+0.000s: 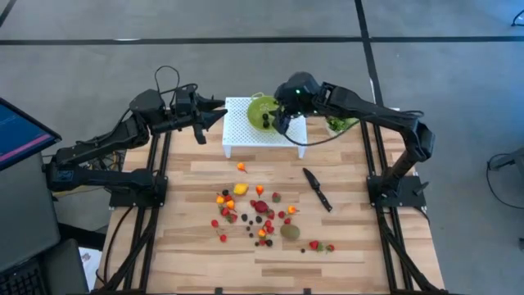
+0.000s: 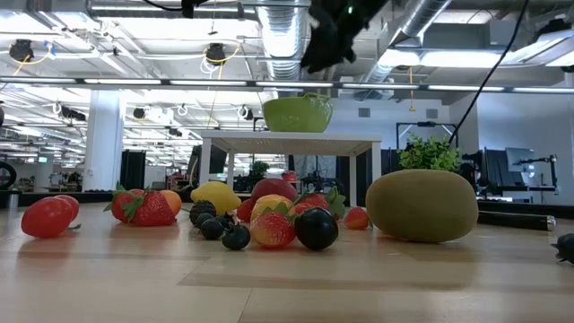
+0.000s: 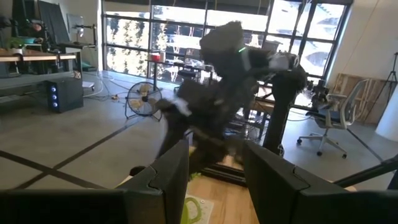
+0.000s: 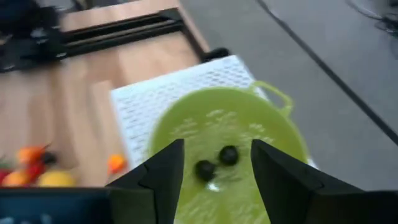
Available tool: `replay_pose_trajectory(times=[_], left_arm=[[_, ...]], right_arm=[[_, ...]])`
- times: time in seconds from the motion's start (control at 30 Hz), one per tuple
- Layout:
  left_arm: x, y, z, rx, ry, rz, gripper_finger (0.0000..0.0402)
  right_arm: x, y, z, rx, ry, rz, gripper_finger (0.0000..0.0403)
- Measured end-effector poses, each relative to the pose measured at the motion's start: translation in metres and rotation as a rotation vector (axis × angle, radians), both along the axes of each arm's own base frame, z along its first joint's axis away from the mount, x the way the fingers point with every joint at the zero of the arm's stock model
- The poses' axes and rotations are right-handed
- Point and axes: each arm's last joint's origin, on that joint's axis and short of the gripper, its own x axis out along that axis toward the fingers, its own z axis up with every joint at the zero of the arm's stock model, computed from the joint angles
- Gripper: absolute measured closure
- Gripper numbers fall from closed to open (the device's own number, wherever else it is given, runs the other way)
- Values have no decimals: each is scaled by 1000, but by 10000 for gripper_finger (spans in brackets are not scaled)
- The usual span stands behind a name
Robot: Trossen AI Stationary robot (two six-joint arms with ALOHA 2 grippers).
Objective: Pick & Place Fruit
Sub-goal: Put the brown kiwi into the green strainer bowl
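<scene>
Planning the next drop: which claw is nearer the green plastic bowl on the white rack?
Right. The right claw hangs directly over the green plastic bowl; the left claw waits off the rack's left side.

We're in a big open lab or industrial office: exposed silver ducts [image 2: 285,36] and pipes run overhead, strip lights hang in rows, white columns [image 2: 103,139] stand at nine o'clock, a floor fan [image 3: 142,99] and office chair [image 3: 336,118] sit on grey concrete.

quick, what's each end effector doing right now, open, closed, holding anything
Left end effector: open, empty, raised by the white stand's left end.
Right end effector: open, empty, above the green bowl, two dark berries lying in it.
</scene>
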Motion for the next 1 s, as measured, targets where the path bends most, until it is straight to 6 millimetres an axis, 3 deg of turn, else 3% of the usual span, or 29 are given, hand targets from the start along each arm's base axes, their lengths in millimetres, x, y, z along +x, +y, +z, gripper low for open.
replay_pose_trajectory(times=[0.13, 0.47, 0.77, 1.0], left_arm=[[0, 0, 0, 2, -5, 0, 259], [0, 0, 1, 6, -13, 0, 259], [0, 0, 2, 9, -18, 0, 259], [0, 0, 2, 9, -18, 0, 259]], right_arm=[[-7, 31, 7, 43, 113, 73, 239], [-23, 121, -10, 245, 425, 134, 264], [-33, 206, -13, 305, 465, 213, 280], [-29, 246, -14, 244, 357, 263, 279]])
